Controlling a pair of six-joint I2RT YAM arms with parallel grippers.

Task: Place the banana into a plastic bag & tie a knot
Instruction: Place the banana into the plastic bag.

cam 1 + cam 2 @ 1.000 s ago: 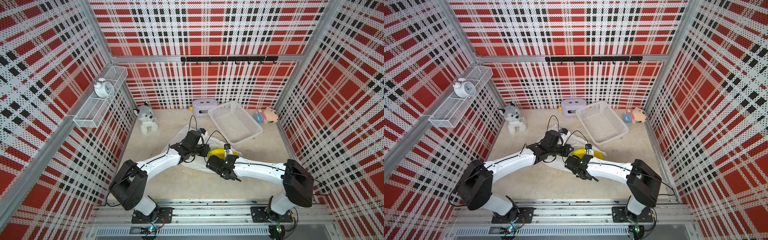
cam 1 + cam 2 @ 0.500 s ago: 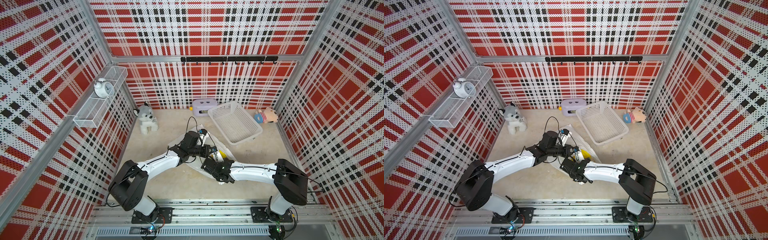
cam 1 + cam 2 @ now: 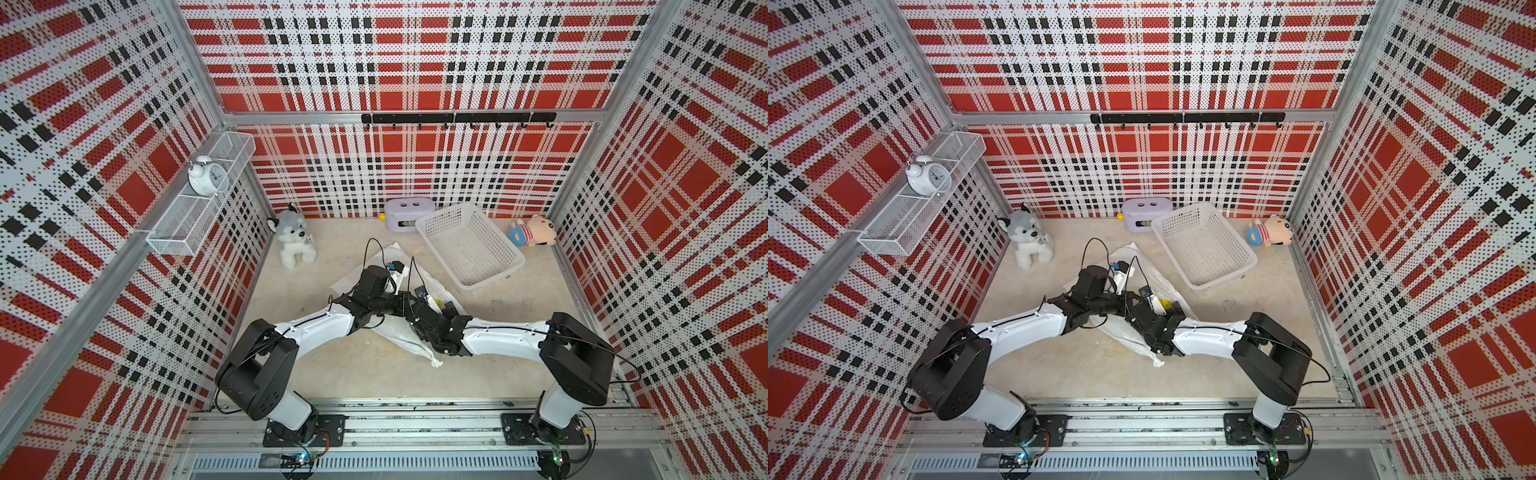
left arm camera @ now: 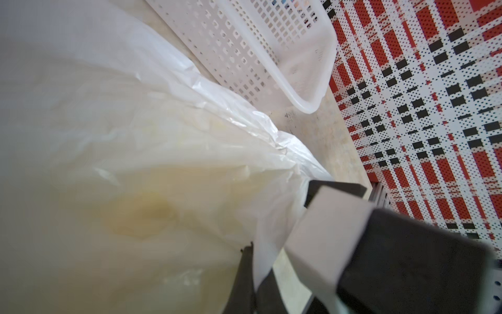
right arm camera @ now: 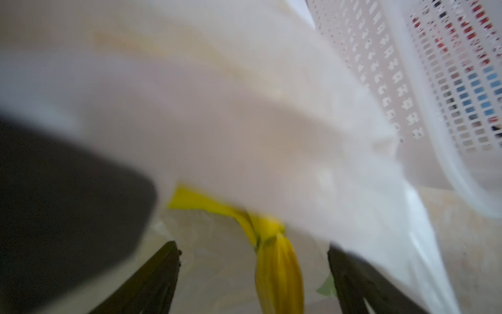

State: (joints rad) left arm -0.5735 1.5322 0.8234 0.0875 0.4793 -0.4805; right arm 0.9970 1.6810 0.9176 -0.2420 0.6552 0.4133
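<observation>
I note my left arm point(image 3: 316, 332) and right arm point(image 3: 503, 345) alike: white link shells, black joint housings, thin black external cables point(image 3: 505, 329), black base plates point(image 3: 305, 430).

The plastic bag point(image 3: 401, 338) lies before the basket point(image 3: 494, 280).

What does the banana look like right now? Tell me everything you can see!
The banana is bright yellow and glossy, like plastic, with a greenish joint where its fruits meet. Most of it hides under the thin white bag draped over it. It lies between the open jaws of the right end effector, which do not grip it. In a top view only a yellow sliver peeks out.
</observation>
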